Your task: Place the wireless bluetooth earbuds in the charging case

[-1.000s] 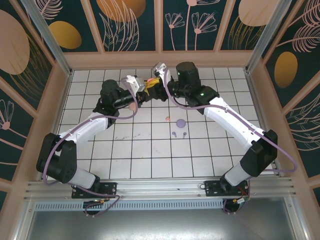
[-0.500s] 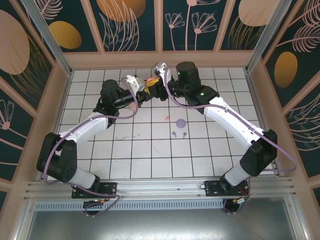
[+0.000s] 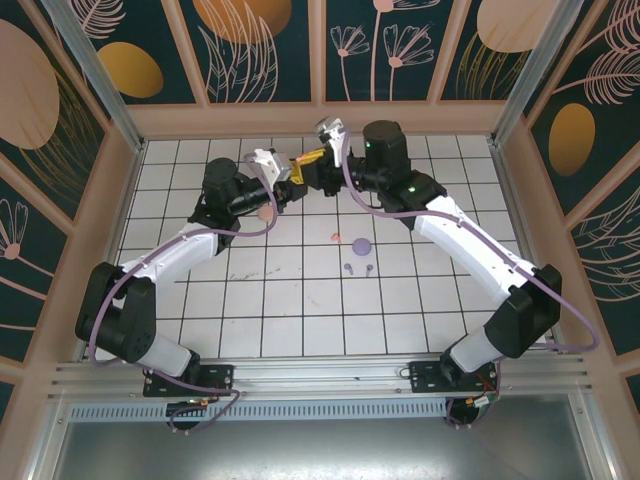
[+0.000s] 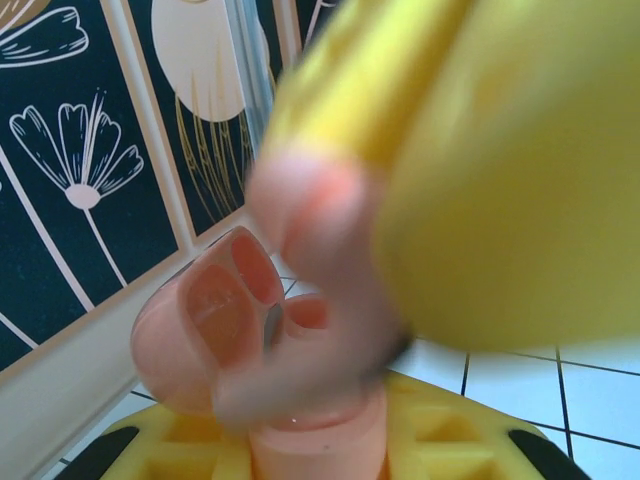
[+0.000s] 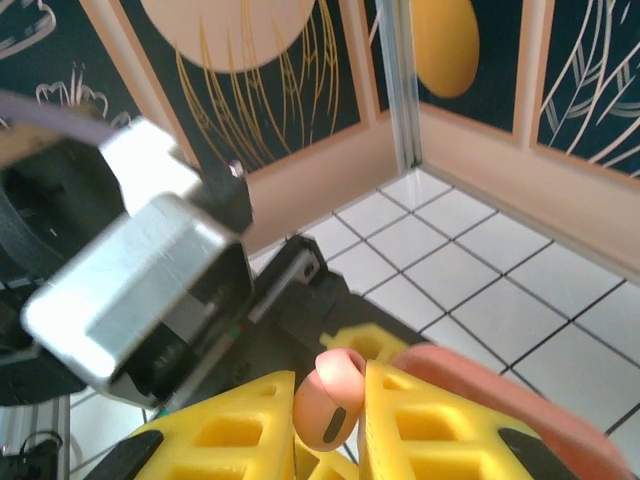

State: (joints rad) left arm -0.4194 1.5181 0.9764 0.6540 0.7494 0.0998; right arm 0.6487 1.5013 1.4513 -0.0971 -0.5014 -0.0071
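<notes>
My left gripper (image 4: 320, 452) is shut on the base of a coral-pink charging case (image 4: 215, 320), whose lid stands open with two moulded wells showing. My right gripper (image 5: 335, 412) is shut on a pink earbud (image 5: 330, 405), pinched between its yellow fingers (image 5: 430, 420). It hovers right over the case, a blurred yellow finger (image 4: 500, 180) filling the left wrist view. From above, the left gripper (image 3: 283, 188) and right gripper (image 3: 308, 163) meet at the far middle of the table. Two purple earbuds (image 3: 348, 268) and one small pink earbud (image 3: 336, 237) lie on the tiles.
A purple round case (image 3: 361, 245) lies on the white grid table (image 3: 300, 310) near the loose buds. A pink round piece (image 3: 264, 212) sits under the left arm. The back wall (image 3: 320, 118) stands just behind the grippers. The left arm's camera housing (image 5: 140, 270) looms close to the right gripper.
The right gripper has shifted a little up and to the right, towards the back wall, with the earbud still pinched. The left gripper and case have stayed put.
</notes>
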